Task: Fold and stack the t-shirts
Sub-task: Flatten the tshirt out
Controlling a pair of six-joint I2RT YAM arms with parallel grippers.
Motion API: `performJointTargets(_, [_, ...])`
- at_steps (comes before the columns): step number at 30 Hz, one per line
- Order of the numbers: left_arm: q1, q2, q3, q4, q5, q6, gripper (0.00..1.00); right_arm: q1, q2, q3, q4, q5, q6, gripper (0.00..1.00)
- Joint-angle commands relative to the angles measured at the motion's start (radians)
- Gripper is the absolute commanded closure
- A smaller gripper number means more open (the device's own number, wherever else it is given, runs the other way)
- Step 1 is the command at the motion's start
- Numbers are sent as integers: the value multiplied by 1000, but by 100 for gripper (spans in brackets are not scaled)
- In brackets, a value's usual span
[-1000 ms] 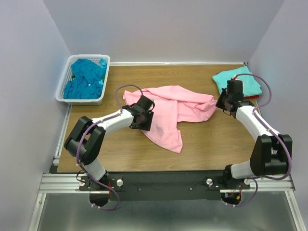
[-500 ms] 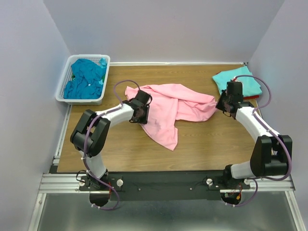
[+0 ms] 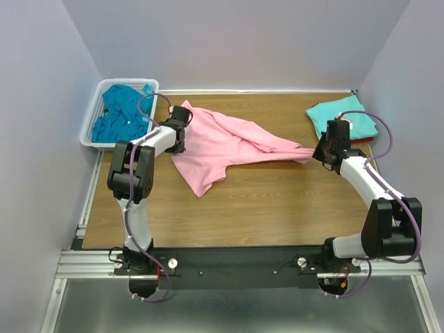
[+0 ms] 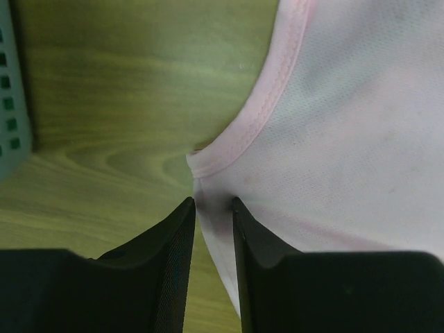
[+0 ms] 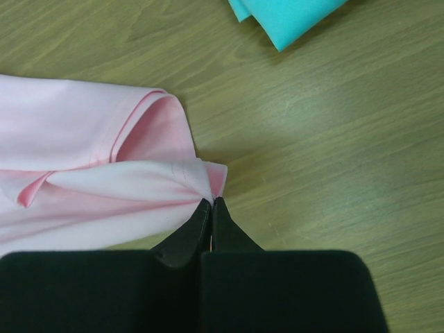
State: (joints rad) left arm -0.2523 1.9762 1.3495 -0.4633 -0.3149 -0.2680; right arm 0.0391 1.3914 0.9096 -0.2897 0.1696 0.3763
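Note:
A light pink t-shirt lies stretched across the wooden table between my two grippers. My left gripper is partly open at its left edge near the basket; in the left wrist view the fabric runs between the fingers of the left gripper. My right gripper is shut on the shirt's right tip; the right wrist view shows the bunched pink tip pinched at the right gripper. A folded light aqua t-shirt lies at the back right over a red one.
A white lattice basket at the back left holds crumpled teal-blue shirts; its wall shows in the left wrist view. The folded aqua shirt's corner lies just beyond the right gripper. Grey walls close the sides.
My left gripper has moved back and left toward the basket, pulling the pink shirt out flatter and longer. The right gripper has stayed nearly in place, holding the other end.

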Motion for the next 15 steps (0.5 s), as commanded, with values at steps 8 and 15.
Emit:
performJointTargets(8, [-34,-89,-1,-38,-61,24,45,-5,-69,-64,-72,2,26,78])
performJointTargets(15, [-154,-417,-211,-9,5,-37,36,13,-150,-41,-140,-53,15,53])
